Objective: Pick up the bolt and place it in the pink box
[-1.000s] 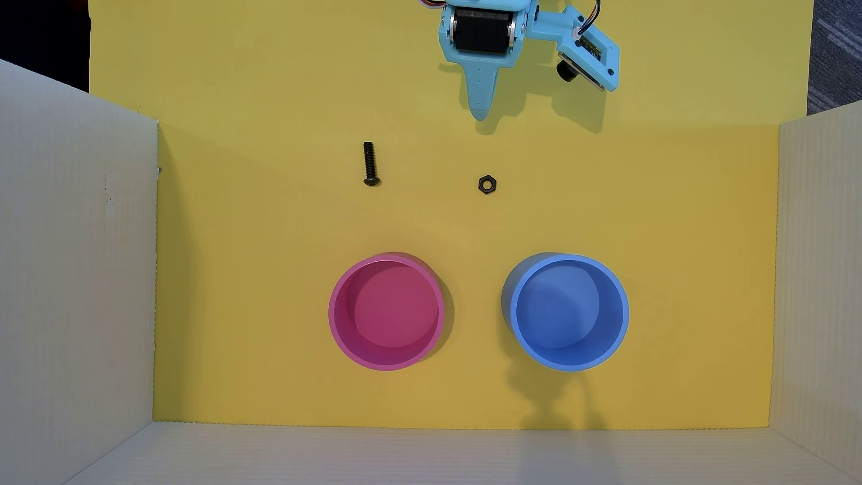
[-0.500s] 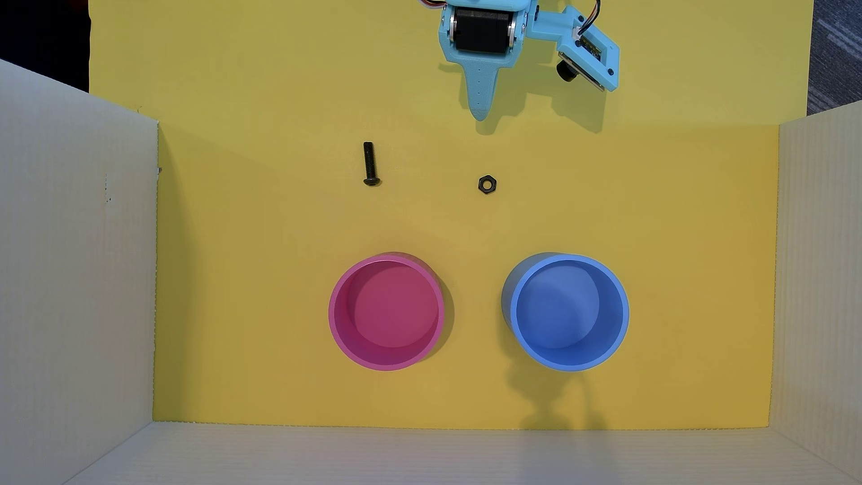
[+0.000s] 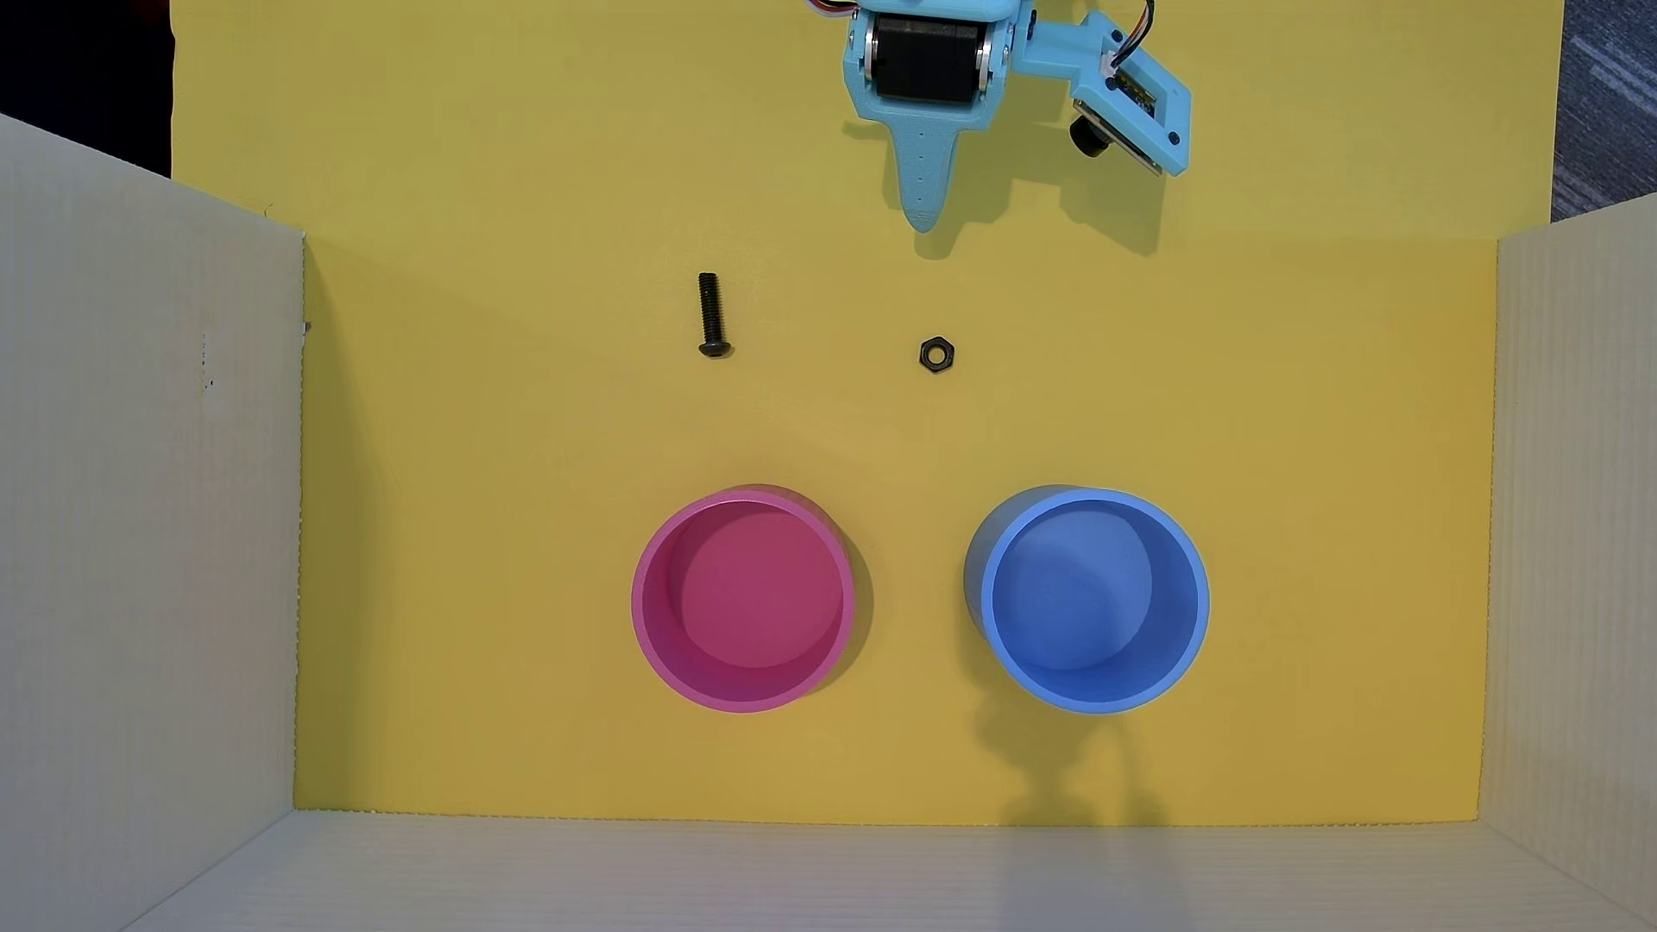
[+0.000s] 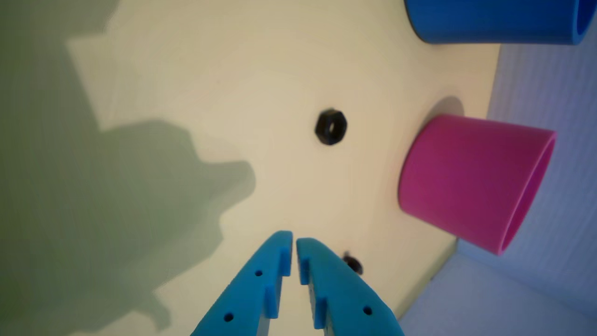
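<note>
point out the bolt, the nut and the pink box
bolt (image 3: pixel 711 314): overhead view, middle of its threaded shank
nut (image 3: pixel 937 344): overhead view, its upper flat
pink box (image 3: pixel 644 599): overhead view, left part of its rim

Bolt (image 4: pixel 353 264): in the wrist view I see only a dark, blurred sliver beside the right finger (image 4: pixel 336 284); the rest is hidden behind it.
Blue container (image 4: pixel 499 21): the wrist view's top edge cuts it; only its side wall shows.
Arm (image 3: pixel 928 54): the overhead view's top edge crops it above the gripper.
Gripper (image 4: pixel 294 242): the wrist view's bottom edge cuts its base.
Pink box (image 4: pixel 471 182): the wrist view hides its interior from me.
</note>
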